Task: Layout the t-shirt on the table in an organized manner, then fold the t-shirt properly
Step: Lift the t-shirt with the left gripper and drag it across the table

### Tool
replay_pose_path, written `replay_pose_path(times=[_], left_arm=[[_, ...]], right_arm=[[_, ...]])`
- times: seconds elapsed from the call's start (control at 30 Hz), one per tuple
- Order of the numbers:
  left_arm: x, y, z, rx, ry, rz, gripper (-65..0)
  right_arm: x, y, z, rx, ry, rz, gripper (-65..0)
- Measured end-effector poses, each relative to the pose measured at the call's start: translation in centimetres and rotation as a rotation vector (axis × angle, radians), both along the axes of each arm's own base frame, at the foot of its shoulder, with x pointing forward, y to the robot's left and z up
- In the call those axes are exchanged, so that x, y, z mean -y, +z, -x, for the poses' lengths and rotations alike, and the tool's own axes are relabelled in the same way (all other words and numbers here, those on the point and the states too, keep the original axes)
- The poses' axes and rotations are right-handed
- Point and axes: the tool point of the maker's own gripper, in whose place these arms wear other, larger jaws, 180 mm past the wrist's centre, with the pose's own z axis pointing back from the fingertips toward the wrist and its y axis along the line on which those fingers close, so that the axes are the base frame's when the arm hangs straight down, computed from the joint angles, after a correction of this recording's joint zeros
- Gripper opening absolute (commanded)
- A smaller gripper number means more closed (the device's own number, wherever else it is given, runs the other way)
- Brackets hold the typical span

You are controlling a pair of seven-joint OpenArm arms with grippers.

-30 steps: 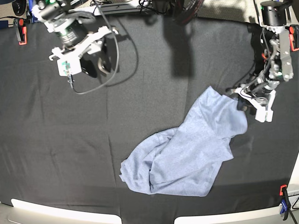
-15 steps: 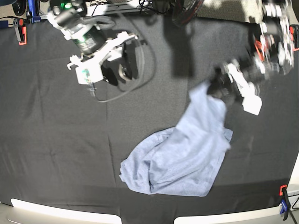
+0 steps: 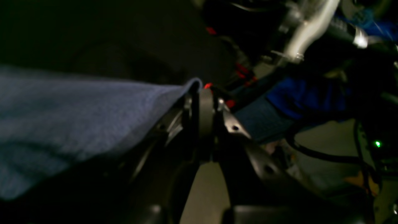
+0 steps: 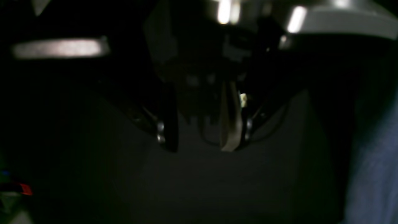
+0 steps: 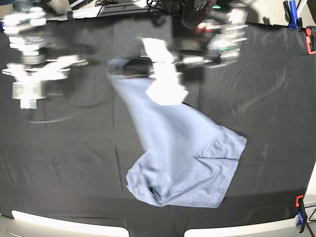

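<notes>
The blue-grey t-shirt [image 5: 182,163] lies on the black-clothed table [image 5: 59,163], bunched at the lower middle. One long part is pulled up and left to the back. My left gripper [image 5: 127,66], blurred by motion, is shut on that pulled end. In the left wrist view the left gripper [image 3: 199,90] pinches the t-shirt [image 3: 62,118] by its edge. My right gripper [image 4: 199,141] is open with nothing between its fingers. The t-shirt [image 4: 379,174] shows at that view's right edge. The right arm [image 5: 30,74] is a blur at the far left.
Red and blue clamps [image 5: 310,39] hold the cloth at the back right corner. Another clamp [image 5: 299,212] sits at the front right. Cables and gear [image 5: 197,12] crowd the back edge. A light rim [image 5: 64,224] runs along the front.
My left gripper has swept from the right side across to the back left of centre, dragging the t-shirt's end so the cloth stretches out. The right arm has swung to the far left.
</notes>
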Motion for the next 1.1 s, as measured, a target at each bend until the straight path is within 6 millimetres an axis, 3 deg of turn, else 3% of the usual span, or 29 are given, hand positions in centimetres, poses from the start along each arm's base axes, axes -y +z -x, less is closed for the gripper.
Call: replay_pose_path(times=[0.1, 0.17, 0.23, 0.3, 0.4, 0.43, 0.57, 0.7, 0.8, 0.9, 1.0, 1.1], left_arm=[[3.5, 2.3, 1.4, 0.074, -0.084, 0.018, -65.0], [4.6, 3.6, 2.2, 0.120, -0.129, 0.048, -65.0], [5.1, 3.3, 2.8, 0.153, -0.161, 0.016, -65.0], [5.2, 3.1, 3.2, 0.151, -0.173, 0.006, -65.0], [5.1, 2.7, 3.1, 0.161, -0.171, -0.014, -45.4], [5.1, 2.5, 3.1, 0.168, -0.171, -0.026, -41.6], [4.9, 1.2, 2.8, 0.196, -0.181, -0.104, -40.9], [3.1, 0.8, -0.8, 0.215, -0.112, -0.167, -40.9], [-0.3, 0.2, -5.4, 0.184, 0.038, -0.203, -40.9], [-6.1, -1.2, -9.8, 0.166, 0.208, -0.260, -40.9], [-13.3, -2.1, -13.7, 0.153, 0.415, -0.309, -40.9], [-22.1, -3.1, -17.3, 0.111, 0.696, -0.412, -40.9]], right_arm=[[2.4, 1.1, 0.7, 0.008, -0.041, 0.043, -43.4], [3.7, 1.7, 1.1, 0.008, -0.066, 0.071, -43.4], [4.3, 1.7, 1.7, -0.008, -0.085, 0.068, -43.4], [4.4, 1.6, 1.8, -0.013, -0.087, 0.068, -43.4], [4.2, 1.6, 1.7, -0.007, -0.084, 0.054, -43.4], [4.0, 1.6, 1.7, -0.004, -0.081, 0.042, -43.4], [4.0, 1.4, 1.8, -0.017, -0.083, 0.040, -43.4], [4.0, 1.4, 1.8, -0.018, -0.083, 0.040, -43.4], [3.8, 1.4, 1.8, -0.016, -0.080, 0.020, -43.4], [2.8, 1.5, 1.5, 0.007, -0.061, -0.060, -43.4], [2.5, 1.4, 1.5, 0.007, -0.055, -0.080, -43.4], [2.5, 1.2, 1.6, -0.006, -0.052, -0.081, -43.4]])
